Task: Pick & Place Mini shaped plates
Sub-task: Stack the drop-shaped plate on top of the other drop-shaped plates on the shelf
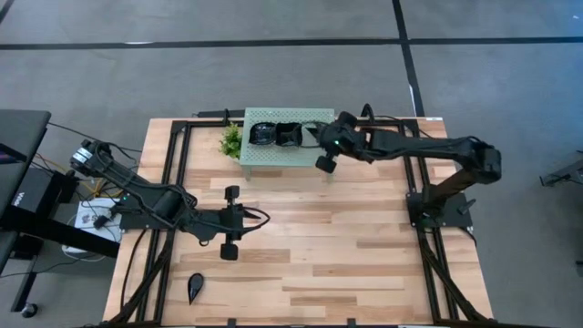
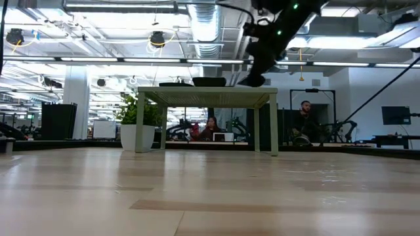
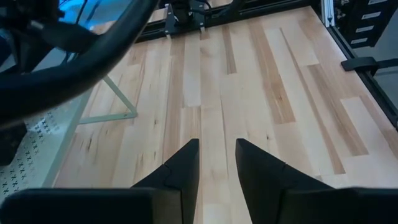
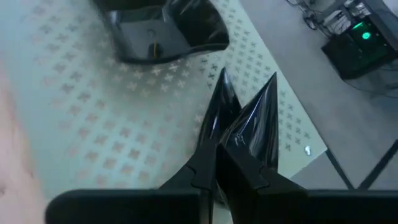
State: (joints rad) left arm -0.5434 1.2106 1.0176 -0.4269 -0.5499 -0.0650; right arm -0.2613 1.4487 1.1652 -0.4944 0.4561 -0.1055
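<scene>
Two glossy black mini plates (image 1: 262,135) (image 1: 288,135) sit side by side on the mint-green perforated stand (image 1: 282,160) at the table's far side. The right wrist view shows one of them (image 4: 165,31) ahead of the fingers. A teardrop plate (image 1: 195,288) lies flat on the wood near the near-left corner. My right gripper (image 1: 324,141) hovers over the stand's right end, shut on another glossy black plate (image 4: 245,118). My left gripper (image 3: 217,149) is open over bare wood left of the table's middle (image 1: 248,219), touching nothing. My right gripper pinches a glossy black plate between its two fingers (image 4: 202,168), which come from the table's right. The plate stands edge-on beyond the fingertips, two pointed corners (image 4: 222,81) sticking out over the stand's top. Whether it touches the stand cannot be told.
A small green plant (image 1: 231,141) stands at the stand's left end. The stand rests on thin legs (image 2: 272,124), with open space under it. Black frame rails run along the table's left and right sides (image 1: 168,182). People sit in the room beyond (image 2: 303,121).
</scene>
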